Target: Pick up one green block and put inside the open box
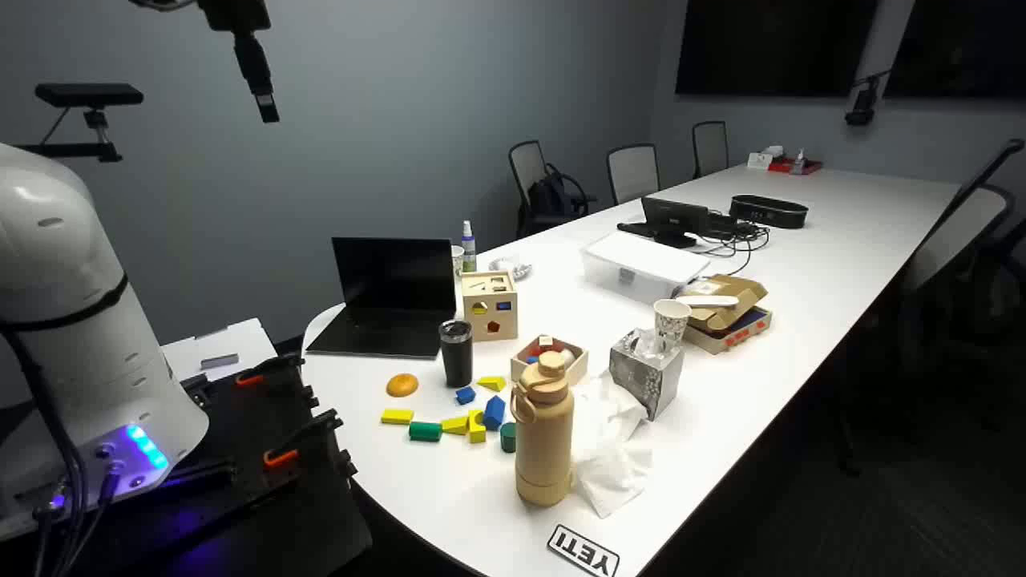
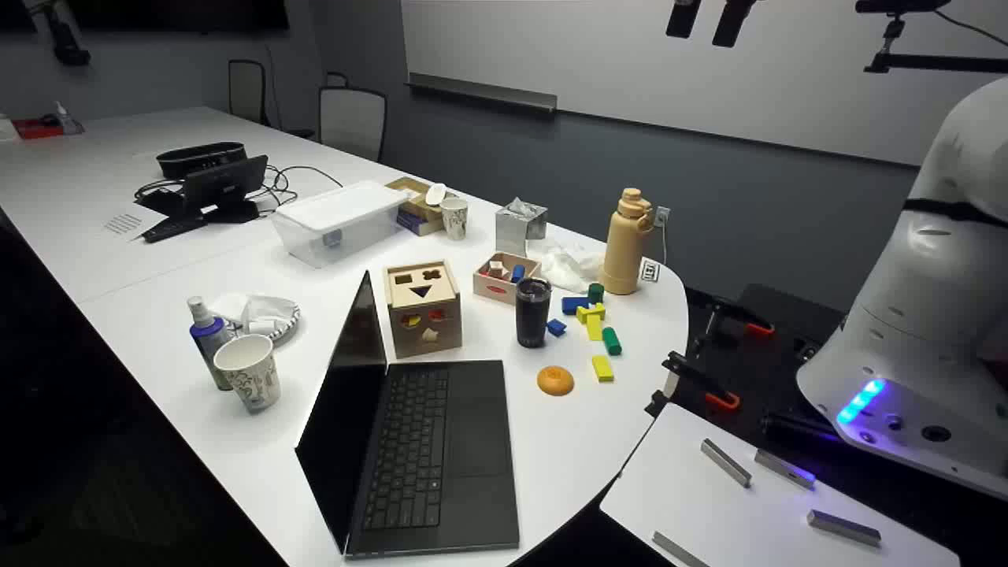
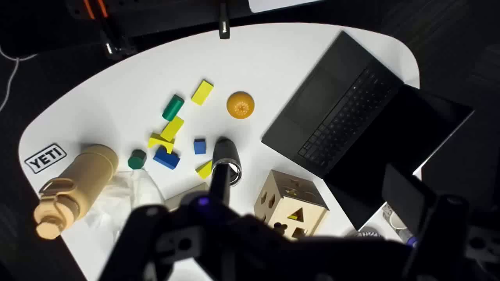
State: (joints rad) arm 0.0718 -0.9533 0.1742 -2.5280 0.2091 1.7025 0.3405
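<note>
A green cylinder block lies on its side on the white table, in both exterior views (image 1: 425, 431) (image 2: 612, 341) and in the wrist view (image 3: 173, 107). Another green block (image 2: 596, 293) (image 3: 137, 159) stands upright near the tan bottle (image 1: 508, 437). The open box is a small wooden tray with several blocks inside (image 1: 578, 370) (image 2: 494, 290). In the wrist view the gripper hides most of this box (image 3: 186, 194). My gripper (image 2: 709, 24) is high above the table, its fingers wide apart with nothing between them; it also shows in the wrist view (image 3: 312, 187).
Yellow (image 3: 202, 92) and blue (image 3: 167, 158) blocks lie around the green ones. A tan bottle (image 1: 545, 441), black tumbler (image 2: 532, 315), orange (image 2: 555, 381), shape-sorter cube (image 2: 425, 315), laptop (image 2: 441, 465) and tissue box (image 1: 648, 373) stand nearby. Crumpled tissues (image 1: 613, 473) lie beside the bottle.
</note>
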